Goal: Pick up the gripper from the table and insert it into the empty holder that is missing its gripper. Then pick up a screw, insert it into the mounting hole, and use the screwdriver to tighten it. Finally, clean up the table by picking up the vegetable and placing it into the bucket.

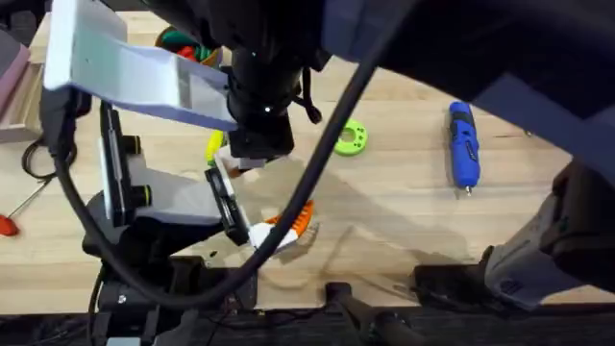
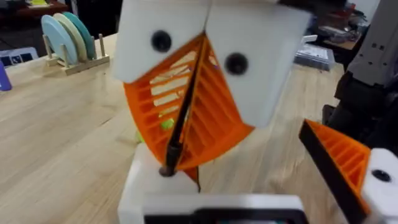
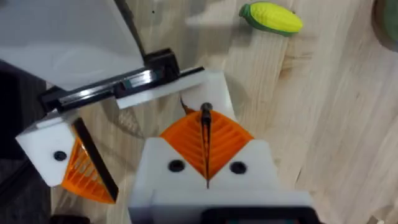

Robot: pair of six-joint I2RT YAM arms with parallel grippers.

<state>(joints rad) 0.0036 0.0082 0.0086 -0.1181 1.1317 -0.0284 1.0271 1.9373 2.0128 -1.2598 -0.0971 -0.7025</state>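
The step in hand looks like the work at the holder, either seating the gripper or starting the screw, and I cannot tell which; the right gripper has its two orange ribbed pads pressed together with their tips right at that white mount on the left gripper; a thin dark line runs between the pads and ends in a small dark knob at the tip, which may be a screw pinched there or only the pads' own dark faces; the left gripper's jaws stand spread, its padded finger well apart from the holder along the black rail; a sliver of orange shows just beside the holder, so the gripper may already sit in it, though that is hidden; the next move, as I judge it, calls for a straight, steady push at the mount with the left arm held quiet, then a reach across the table for the screwdriver, which lies well apart on the right side; counted: one blue screwdriver, one yellow corn cob, one green ring, one red-handled tool, and three orange ribbed pads in the right wrist view.
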